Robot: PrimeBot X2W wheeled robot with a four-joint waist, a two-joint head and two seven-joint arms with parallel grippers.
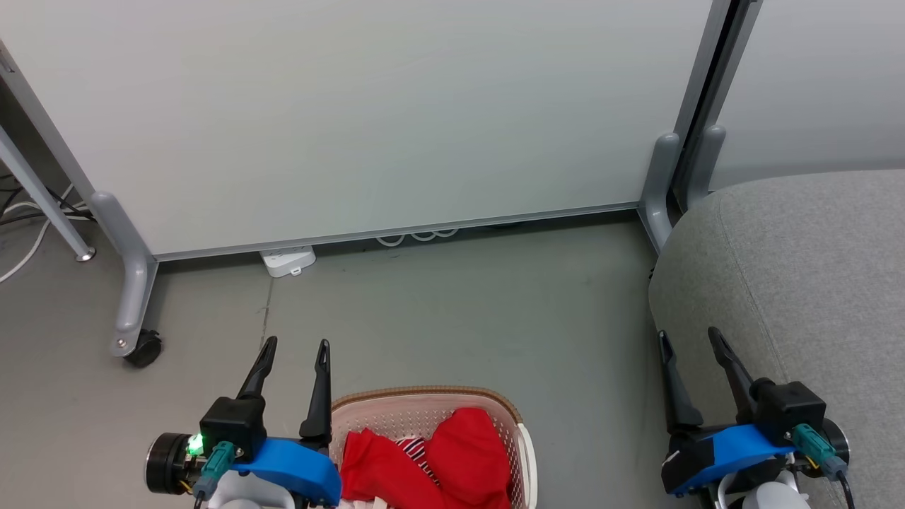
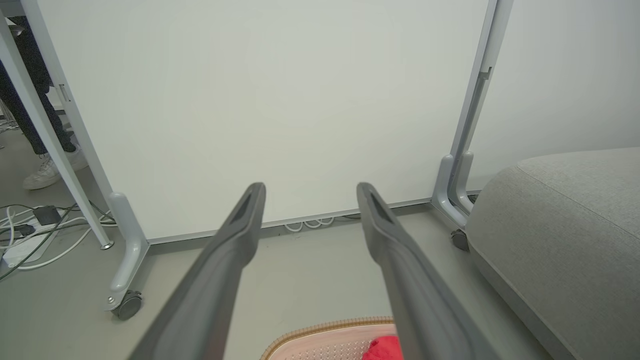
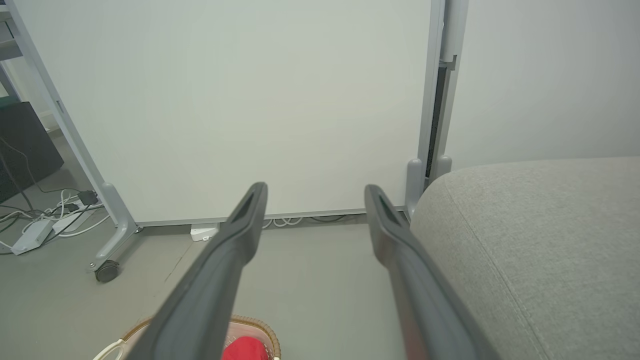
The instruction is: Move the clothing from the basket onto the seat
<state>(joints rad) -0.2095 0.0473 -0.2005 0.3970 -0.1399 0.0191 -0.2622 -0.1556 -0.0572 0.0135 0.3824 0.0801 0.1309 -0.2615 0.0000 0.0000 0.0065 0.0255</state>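
Bright red clothing [image 1: 438, 459] lies bunched in the cream perforated basket [image 1: 522, 438], which stands on the floor at the bottom middle of the head view. A strip of its brown rim and a bit of red also show low in the left wrist view, basket [image 2: 325, 332], and in the right wrist view, basket [image 3: 260, 327]. The big grey seat [image 1: 813, 283] takes up the right side. My left gripper [image 1: 295, 346] is open beside the basket's left rim, empty. My right gripper [image 1: 689, 336] is open at the seat's front left edge, empty.
A white partition panel [image 1: 353, 113] on grey wheeled feet [image 1: 141, 346] closes off the back. A white power strip [image 1: 288, 260] and cables lie at its foot. A person's shoe [image 2: 47, 172] shows behind the panel's left leg. Grey floor lies between basket and panel.
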